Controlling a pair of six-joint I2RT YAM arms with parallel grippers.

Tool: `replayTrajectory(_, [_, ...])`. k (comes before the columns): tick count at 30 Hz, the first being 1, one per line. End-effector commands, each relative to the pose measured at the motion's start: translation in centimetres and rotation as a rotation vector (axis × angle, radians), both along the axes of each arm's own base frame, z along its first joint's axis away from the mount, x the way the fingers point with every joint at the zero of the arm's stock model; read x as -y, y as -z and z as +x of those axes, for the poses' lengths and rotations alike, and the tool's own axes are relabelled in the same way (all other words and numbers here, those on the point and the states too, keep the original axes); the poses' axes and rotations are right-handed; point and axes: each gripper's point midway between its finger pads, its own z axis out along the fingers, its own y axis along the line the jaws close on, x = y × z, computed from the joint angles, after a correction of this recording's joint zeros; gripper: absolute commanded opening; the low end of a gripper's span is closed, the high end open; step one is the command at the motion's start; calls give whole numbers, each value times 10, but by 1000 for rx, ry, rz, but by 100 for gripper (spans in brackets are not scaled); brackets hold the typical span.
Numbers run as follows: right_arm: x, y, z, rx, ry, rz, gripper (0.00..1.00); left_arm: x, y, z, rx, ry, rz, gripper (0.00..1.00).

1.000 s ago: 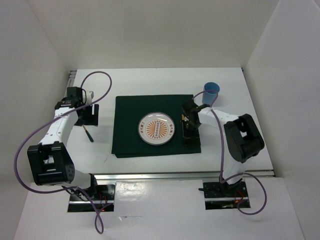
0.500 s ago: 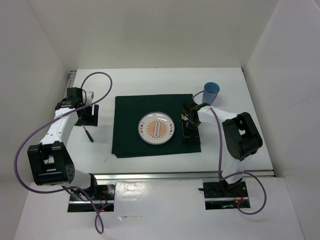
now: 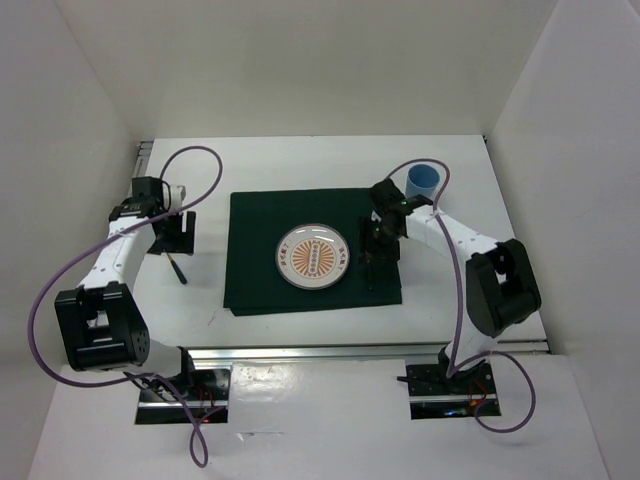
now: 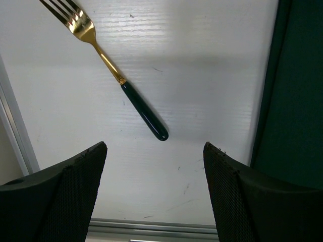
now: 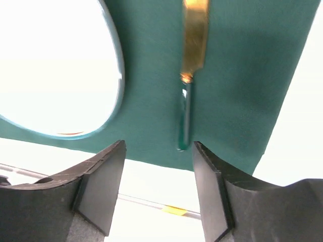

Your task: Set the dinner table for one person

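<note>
One white worktop [image 3: 300,165] spanned the view. It carried one green cloth [image 3: 255,250] and one plate [image 3: 313,257] at the cloth's centre. One knife [image 5: 187,73] lay at the plate's 3 o'clock, one fork [image 4: 133,97] off the cloth at 9, and one blue cup [image 3: 422,181] at 2. Since a second earlier the right claw [image 5: 159,146] had drawn toward 12, released above the knife. The left claw [image 4: 155,151] stayed released beside the fork.
</note>
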Motion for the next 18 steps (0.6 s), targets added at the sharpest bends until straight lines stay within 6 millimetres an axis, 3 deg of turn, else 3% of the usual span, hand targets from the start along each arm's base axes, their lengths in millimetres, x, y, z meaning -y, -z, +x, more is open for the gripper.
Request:
replayTrajectory(1, [1, -52, 20, 132, 32, 22, 64, -8, 6, -5, -21, -6, 10, 83])
replayTrajectory(7, [-2, -80, 26, 213, 40, 47, 65, -22, 33, -3, -117, -166, -47, 86])
replayTrajectory(18, [-2, -88, 30, 276, 20, 56, 65, -32, 87, 13, -302, -343, -85, 86])
